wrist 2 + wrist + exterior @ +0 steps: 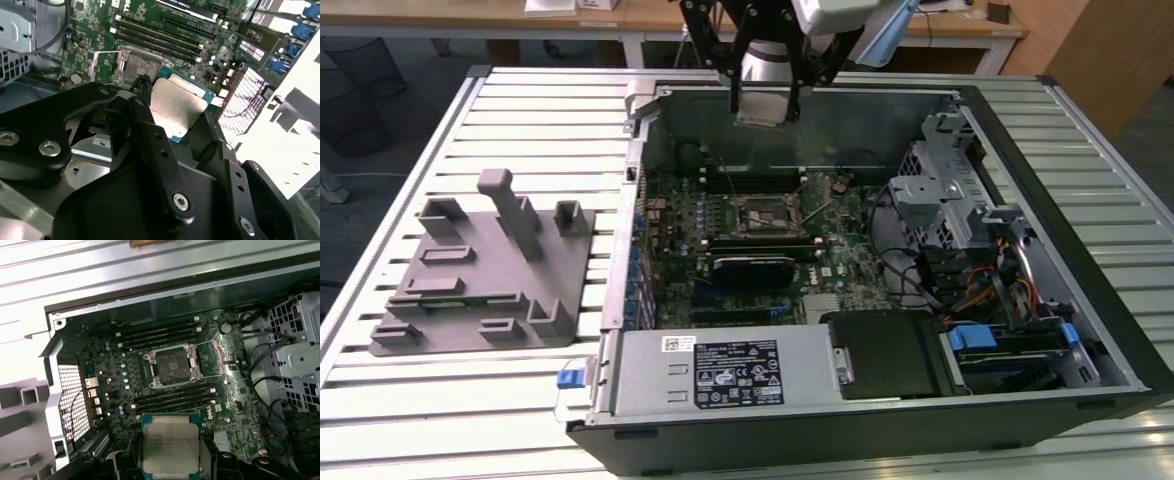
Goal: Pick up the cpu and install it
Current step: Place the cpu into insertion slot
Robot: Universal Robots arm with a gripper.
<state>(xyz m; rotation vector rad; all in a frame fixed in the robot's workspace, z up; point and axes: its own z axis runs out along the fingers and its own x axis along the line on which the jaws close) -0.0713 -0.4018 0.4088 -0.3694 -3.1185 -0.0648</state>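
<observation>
My fingers [150,140] pinch the cpu [170,447] by opposite edges over the open computer case [1121,330]; I judge it light, rigid, slick-topped and delicate underneath.

Print on the cpu [171,444] and power supply label [736,372] is unreadable.

In the second wrist view, the pincer [176,100] hides part of the cpu [172,114].

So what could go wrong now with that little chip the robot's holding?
The gripper pinches the cpu by its edges above the motherboard, so it might slip and drop. The open socket looks barely bigger than the chip; lowered tilted or off-centre, it could jam or get damaged.
</observation>
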